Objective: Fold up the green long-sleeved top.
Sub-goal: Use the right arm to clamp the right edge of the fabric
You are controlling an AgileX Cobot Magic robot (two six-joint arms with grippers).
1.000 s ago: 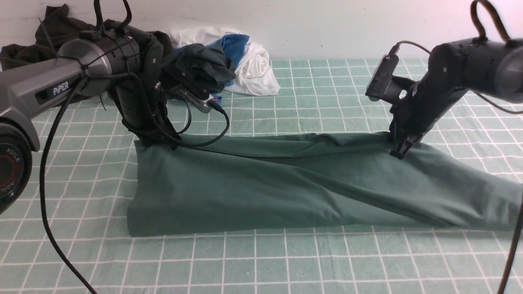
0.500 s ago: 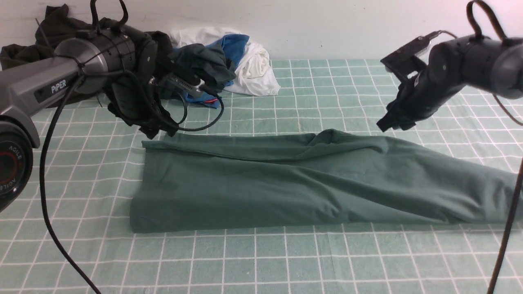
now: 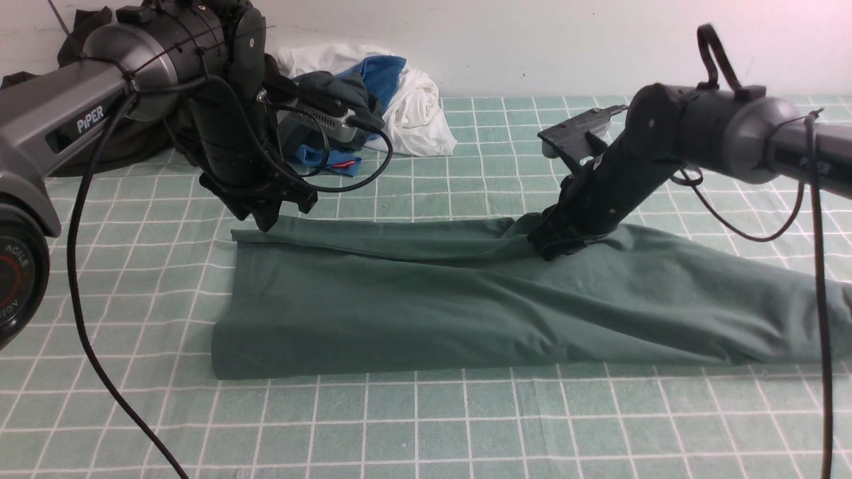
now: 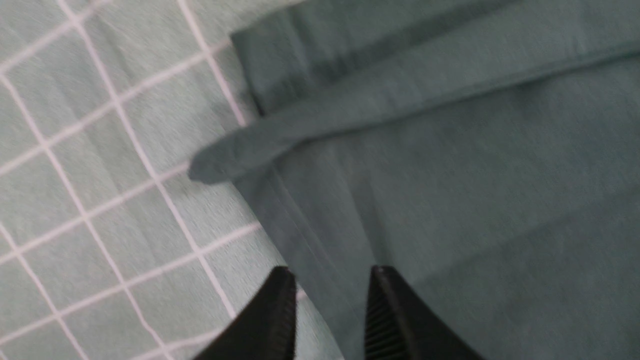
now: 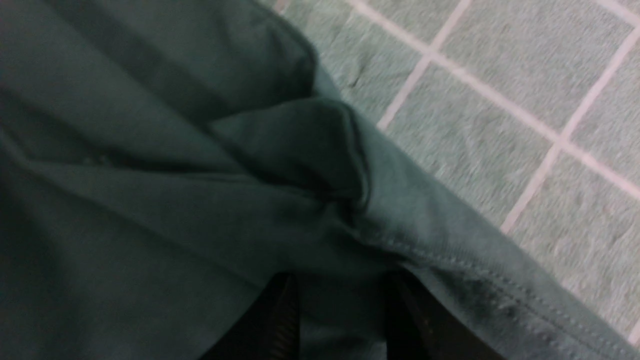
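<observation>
The right end of the plain sage-green jersey long-sleeved top [image 3: 413, 299] runs out of the front view toward the table's right edge, so its sleeve end cannot be seen; neither neck nor label shows. It lies folded into a long band across the middle of the tabletop, on the pale green cloth checked with white lines [image 3: 426, 426], its left end squared off well short of the left edge. The left gripper [image 3: 266, 216] hangs at the band's far left corner. In the left wrist view its two black ribbed fingers [image 4: 282, 305] stand apart above the hem and hold nothing, though that view is blurred. The right gripper [image 3: 556, 249] is down on a rumpled fold at the top's far edge, near the middle. The right wrist view shows its fingers [image 5: 285, 320] parted with green fabric lying between them, unclamped, their tips partly sunk in shadow. At the far edge, left of centre, a heap of white, blue and dark grey-green clothes [image 3: 399, 100] is partly hidden by the left arm and its black cables [image 3: 346, 183]. A very dark olive-black garment [image 3: 86, 33] in the far left corner is mostly covered too. Bare checked cloth stretches along the whole near edge and behind the top toward the far right corner.
</observation>
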